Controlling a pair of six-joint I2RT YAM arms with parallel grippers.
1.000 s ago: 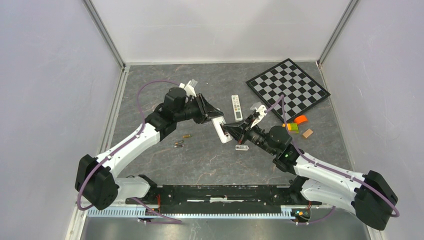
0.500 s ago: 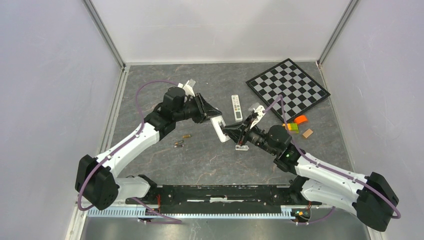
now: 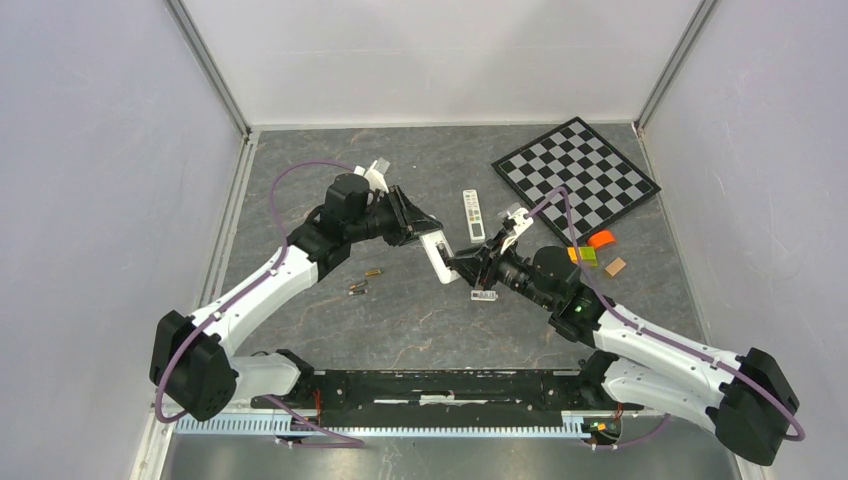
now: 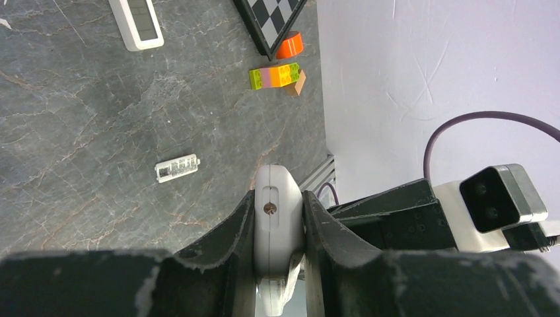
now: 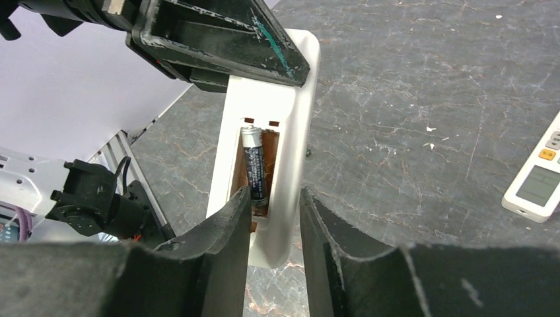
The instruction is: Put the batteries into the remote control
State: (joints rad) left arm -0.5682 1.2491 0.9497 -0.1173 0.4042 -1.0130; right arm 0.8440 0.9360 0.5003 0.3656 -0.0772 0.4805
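At table centre, one battery [image 5: 254,168] is seated in the remote [image 5: 294,152]; second slot [image 5: 269,155] empty, cover [image 3: 484,295] off. Three spare batteries [image 3: 357,290] lie at its 8 o'clock. Left gripper [image 4: 279,201] clamps the remote. Right gripper [image 5: 275,195] stands narrowly parted over the seated battery, holding nothing.

**One battery sits in the open bay**

The left claw [image 5: 277,65] pinches the white remote [image 5: 294,139] at its far end. The back is open, and a dark battery [image 5: 254,165] lies inside, silvery end up. The right claw [image 5: 274,195] is spread, fingers [image 5: 221,257] flanking the bay. A second remote [image 5: 538,175] rests on the grey bench [image 5: 409,99].
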